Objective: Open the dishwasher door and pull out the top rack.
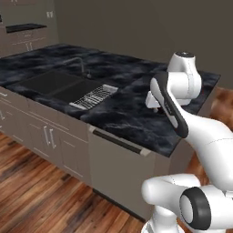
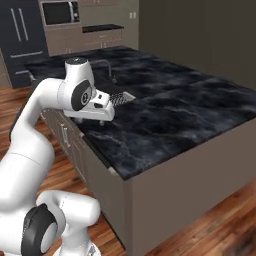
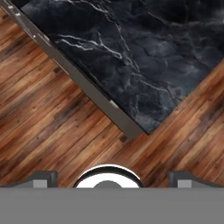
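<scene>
**Arm raised over the island, dishwasher door shut below**

The dishwasher door [image 1: 116,170] is the landmark: a wide taupe panel set in the front face of the island, closed flush, with its long horizontal bar handle [image 1: 119,141] just under the overhanging edge of the black marble countertop [image 1: 132,113]. In the right base view the same door [image 2: 102,187] shows edge-on beneath the counter's near corner. The top rack is hidden behind the shut door.

To the left of the door stand narrower cabinet doors [image 1: 50,139] with short vertical silver handles. Above and to the left of the door, sunk in the countertop, lies a black sink basin [image 1: 59,84] with a white wire drainer grid [image 1: 95,96] at its near end and a faucet [image 1: 82,66] behind it. In front of the door the wooden floor [image 1: 41,195] lies open; the robot's own base stands to the door's right.

The gripper [image 3: 112,177] hangs high above the counter corner over the door, looking straight down; its fingertips [image 3: 41,178] stand far apart at the bottom of the hand view, jaws wide, holding nothing and touching nothing. From the base, the hand [image 2: 102,102] sits above the counter edge, well clear of the door handle.

Far beyond the door, a microwave [image 2: 60,12] and a dark refrigerator [image 2: 22,30] line the back wall. No readable writing shows anywhere.
</scene>
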